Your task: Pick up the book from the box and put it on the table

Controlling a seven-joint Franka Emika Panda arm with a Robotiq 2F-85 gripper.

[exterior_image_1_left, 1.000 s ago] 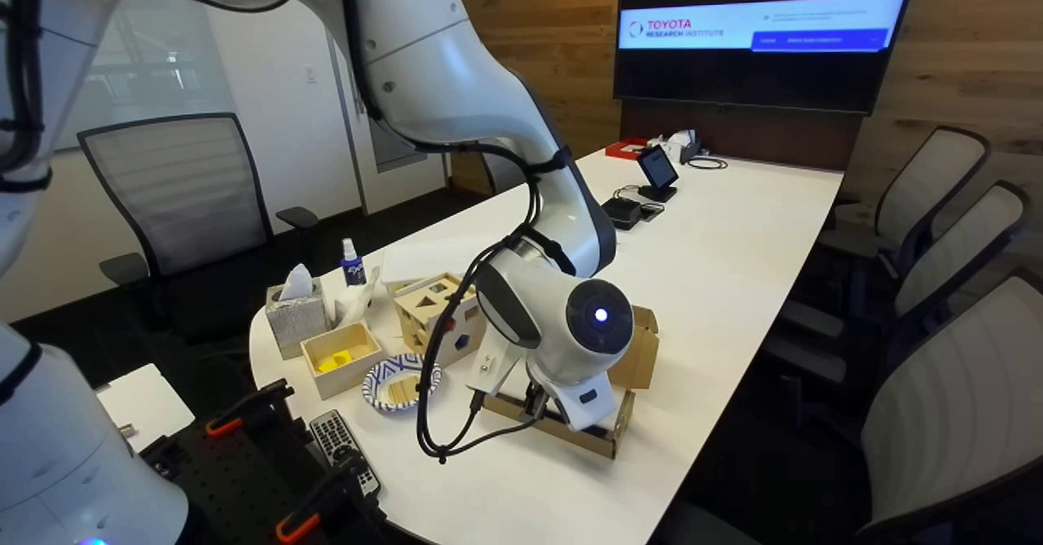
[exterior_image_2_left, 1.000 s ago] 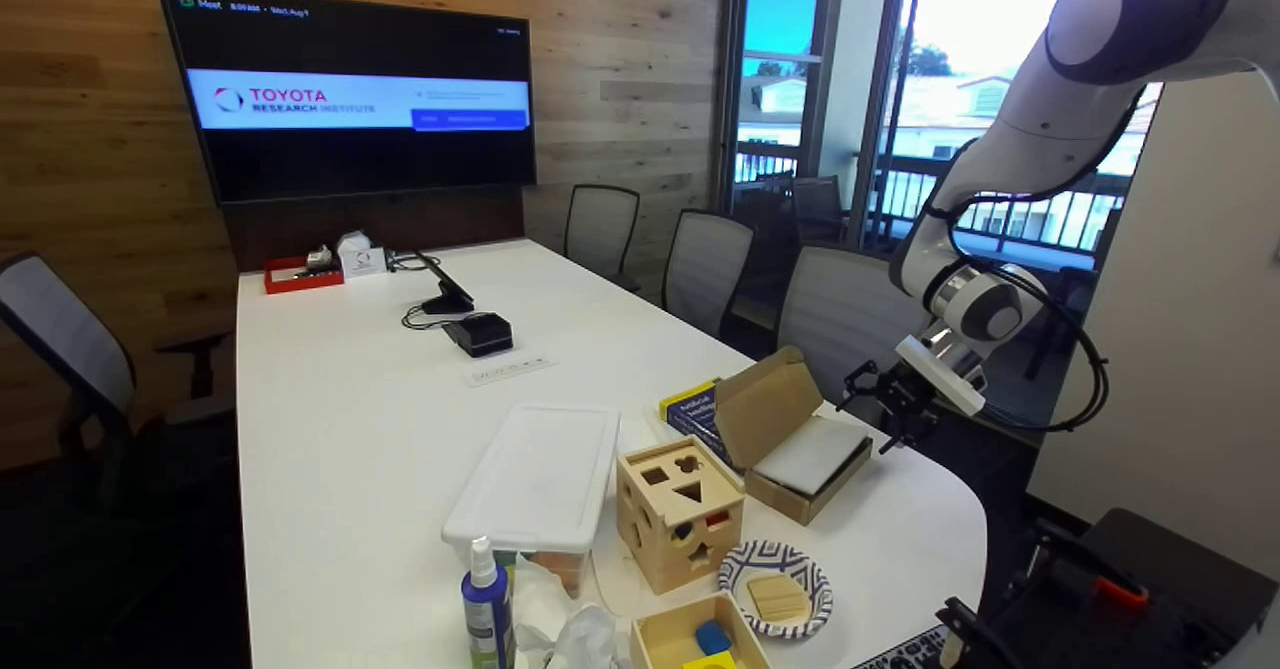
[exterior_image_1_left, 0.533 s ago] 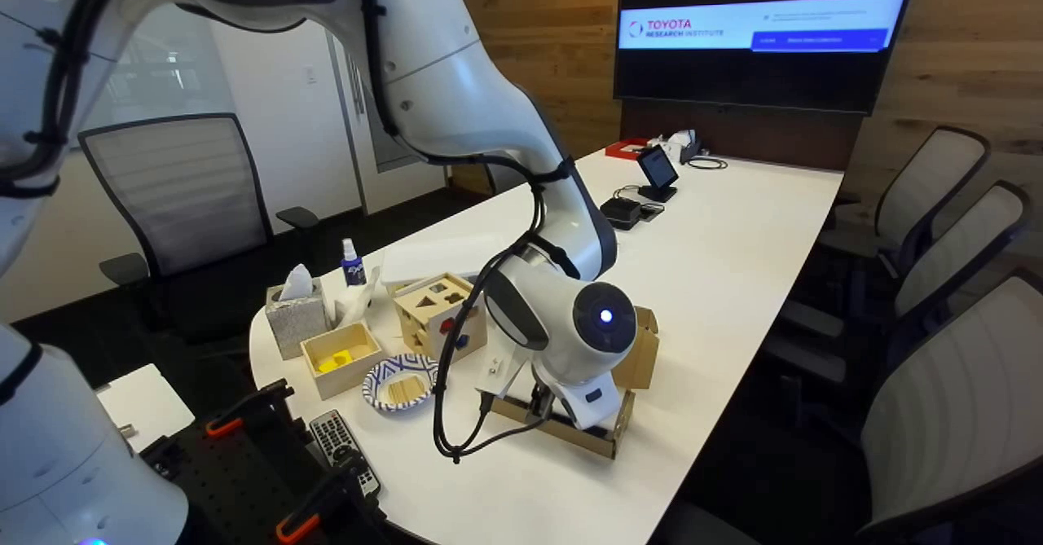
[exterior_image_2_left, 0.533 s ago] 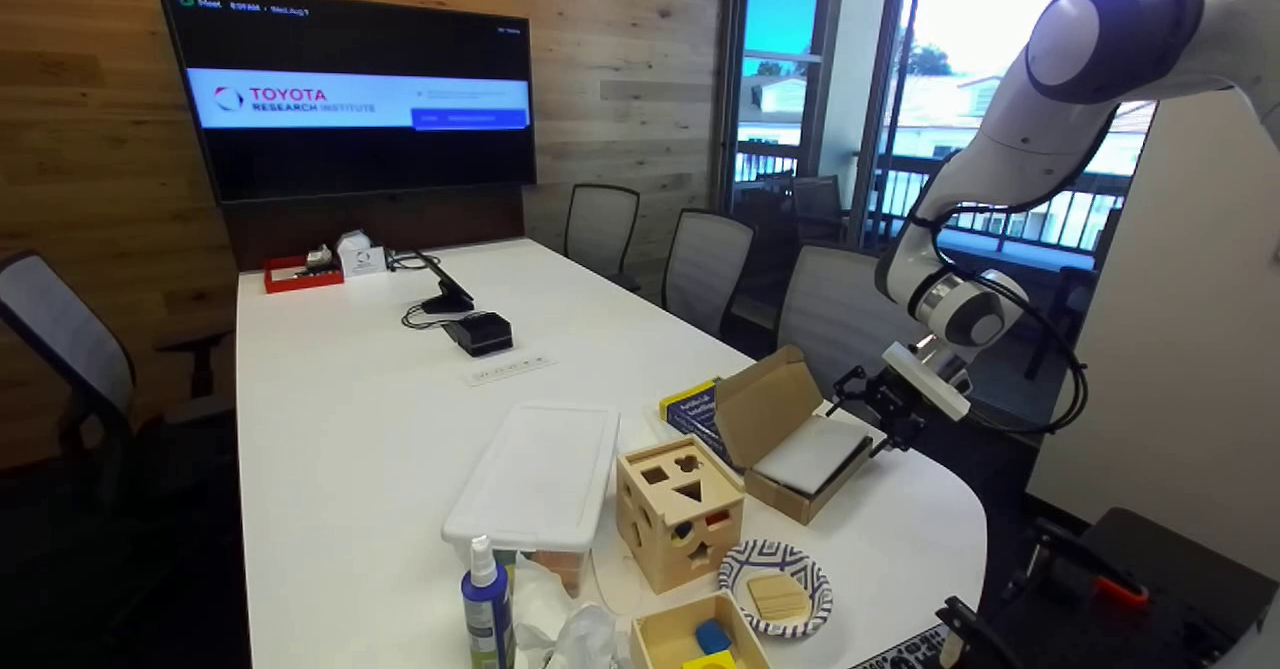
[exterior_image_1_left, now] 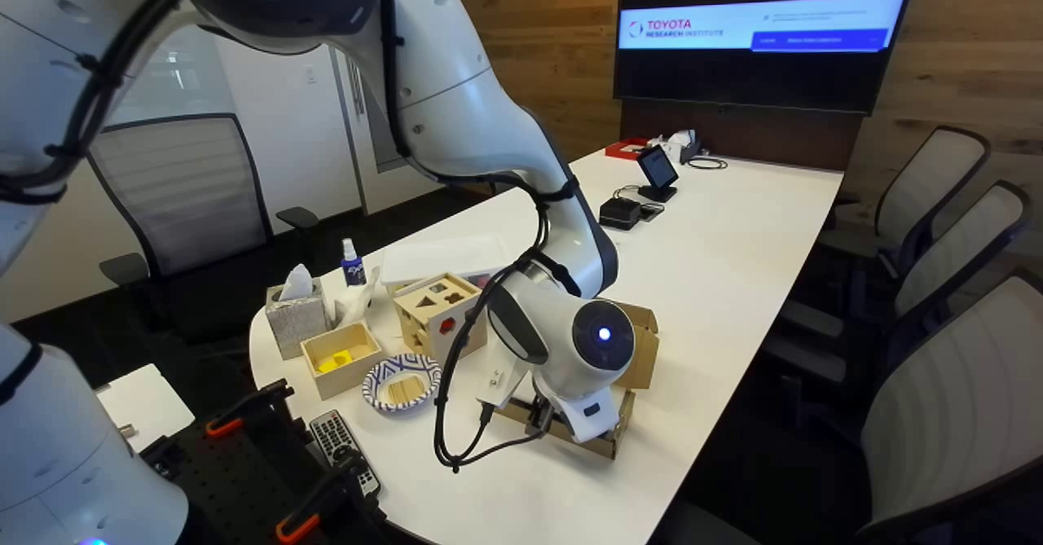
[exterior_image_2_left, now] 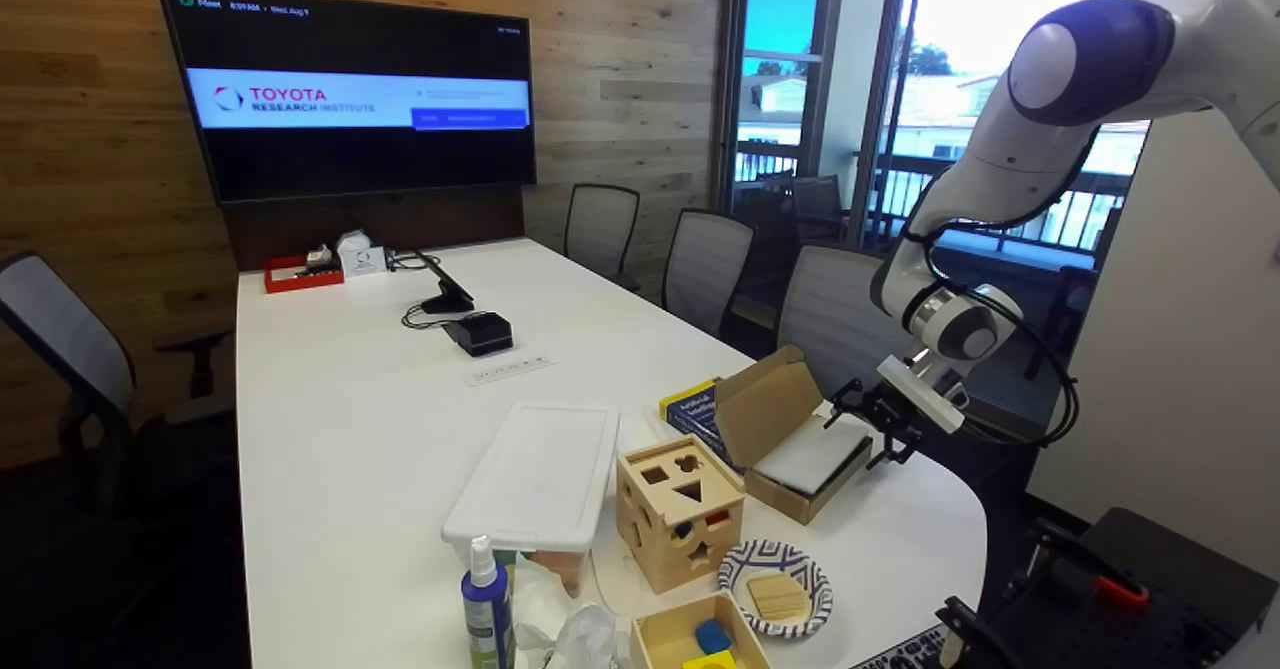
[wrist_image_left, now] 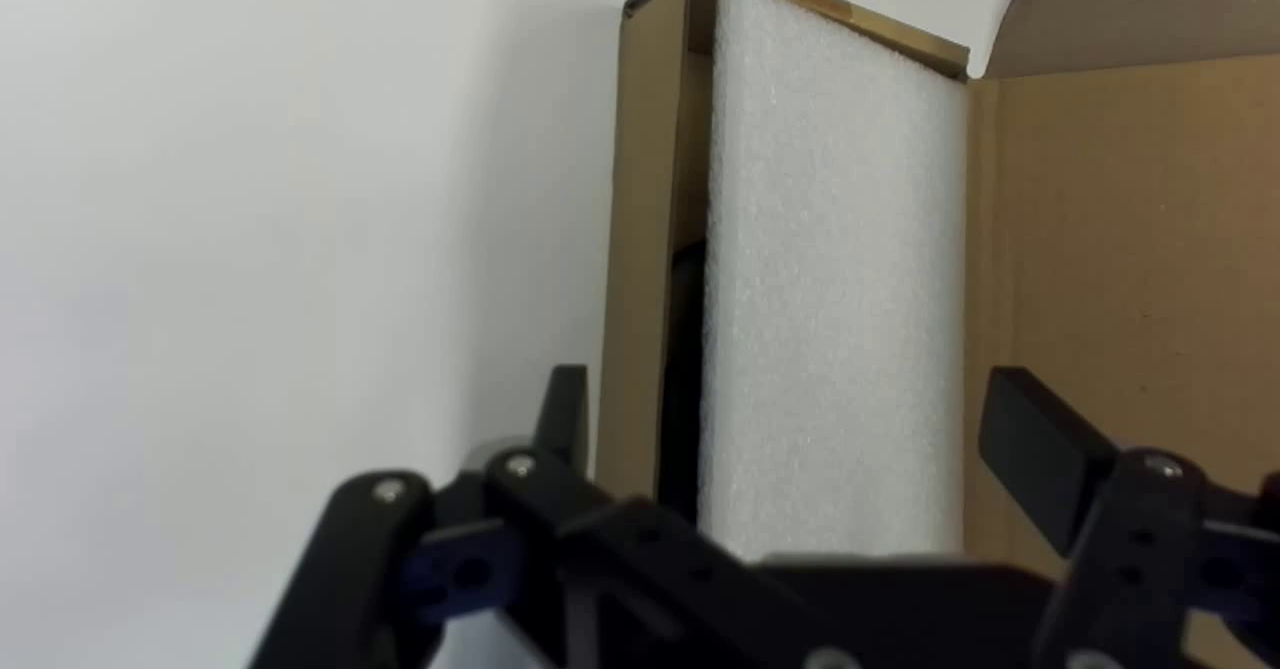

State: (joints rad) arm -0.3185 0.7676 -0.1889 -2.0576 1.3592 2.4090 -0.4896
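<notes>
The open tan cardboard box [exterior_image_2_left: 768,404] stands on the white table [exterior_image_2_left: 380,449] with its flap lid raised. A white foam slab [exterior_image_2_left: 812,454] lies in it. In the wrist view, the foam slab [wrist_image_left: 835,289] fills most of the box [wrist_image_left: 640,249], and something black [wrist_image_left: 683,379] shows in the gap beside it. No book shows inside the box. A blue and yellow book [exterior_image_2_left: 692,414] is on the table behind the lid, partly hidden. My gripper [exterior_image_2_left: 850,446] is open and empty above the box's near end. In the wrist view, its fingers [wrist_image_left: 785,394] stand apart on either side of the foam.
A wooden shape cube [exterior_image_2_left: 680,514] stands close beside the box, with a patterned plate [exterior_image_2_left: 818,604] in front. A white lidded bin [exterior_image_2_left: 540,474], a spray bottle [exterior_image_2_left: 487,599] and a small wooden tray [exterior_image_2_left: 655,639] are farther along. A remote [exterior_image_1_left: 344,451] lies near the table edge.
My open gripper has moved a little lower. The box, foam slab and other objects have not moved.
</notes>
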